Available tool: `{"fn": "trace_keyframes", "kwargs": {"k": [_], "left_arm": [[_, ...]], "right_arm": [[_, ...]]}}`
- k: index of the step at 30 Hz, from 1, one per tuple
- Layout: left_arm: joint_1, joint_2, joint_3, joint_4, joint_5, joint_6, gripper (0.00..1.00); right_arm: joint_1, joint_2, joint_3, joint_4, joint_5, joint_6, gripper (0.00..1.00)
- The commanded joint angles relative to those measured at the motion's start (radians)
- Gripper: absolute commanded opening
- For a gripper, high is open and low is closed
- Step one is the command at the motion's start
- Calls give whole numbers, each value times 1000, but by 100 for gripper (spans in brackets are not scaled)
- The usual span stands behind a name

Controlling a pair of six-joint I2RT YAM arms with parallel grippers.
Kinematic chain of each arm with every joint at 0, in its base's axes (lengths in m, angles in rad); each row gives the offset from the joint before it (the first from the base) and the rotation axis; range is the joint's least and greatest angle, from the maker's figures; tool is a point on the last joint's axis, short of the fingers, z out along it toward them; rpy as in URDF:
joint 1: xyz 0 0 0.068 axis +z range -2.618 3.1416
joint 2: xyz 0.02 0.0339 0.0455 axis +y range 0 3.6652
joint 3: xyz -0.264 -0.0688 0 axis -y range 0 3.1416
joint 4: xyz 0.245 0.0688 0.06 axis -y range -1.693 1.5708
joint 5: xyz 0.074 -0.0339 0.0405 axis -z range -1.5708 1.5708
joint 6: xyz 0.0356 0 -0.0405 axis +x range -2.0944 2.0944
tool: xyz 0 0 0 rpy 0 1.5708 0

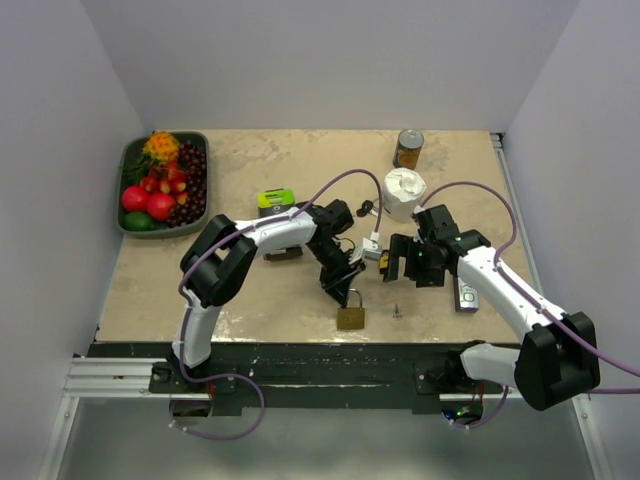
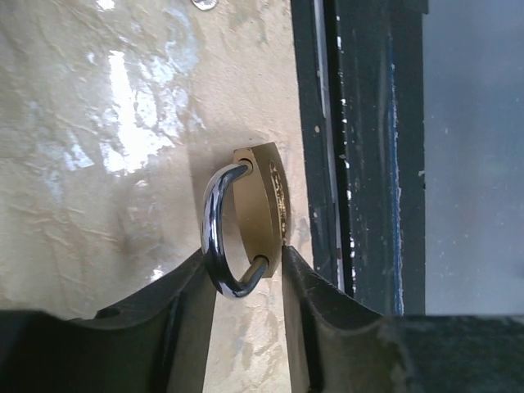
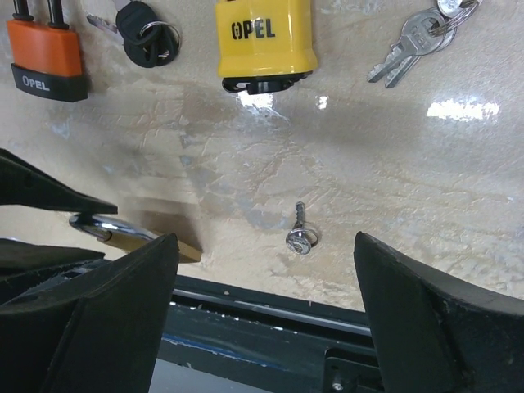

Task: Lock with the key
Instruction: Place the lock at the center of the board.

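Padlocks x3: brass (image 2: 264,201), yellow (image 3: 264,37), orange (image 3: 45,53); 1 lone key (image 3: 300,236).

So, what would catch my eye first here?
A brass padlock at the table's near edge, with the left gripper straddling its shackle. A small key lies loose beside it near the open right gripper, and a tray of bright fruit sits far left.

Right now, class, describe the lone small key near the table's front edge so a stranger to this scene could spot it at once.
Start at the table and follow its near edge, along the dark rail. Just inside that edge, right of the brass padlock, lies the small silver key. Unlike the key bunch and the black-headed key farther back, it lies alone on bare tabletop.
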Motion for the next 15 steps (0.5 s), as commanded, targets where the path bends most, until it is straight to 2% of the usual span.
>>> {"fn": "trace_keyframes", "kwargs": {"k": [1,3,10,11,13,14,15], "left_arm": [[1,-27,67,24,-37,22,42],[9,-30,84,29,-55,22,48],[29,-76,133,-5,-106,32,55],[35,-88,135,-2,-121,28,58],[41,-130,132,-6,-136,26,69],[49,-144,133,-11,-153,28,71],[55,-160,127,-11,-161,23,78]], "right_arm": [[-6,-4,43,7,-28,-8,92],[-8,-6,42,7,-28,-6,93],[-11,-38,85,22,-51,-22,96],[-11,-45,95,23,-53,-25,97],[-11,-50,124,36,-54,-31,98],[-12,-53,135,40,-56,-36,99],[-12,-62,149,48,-54,-49,99]]}}
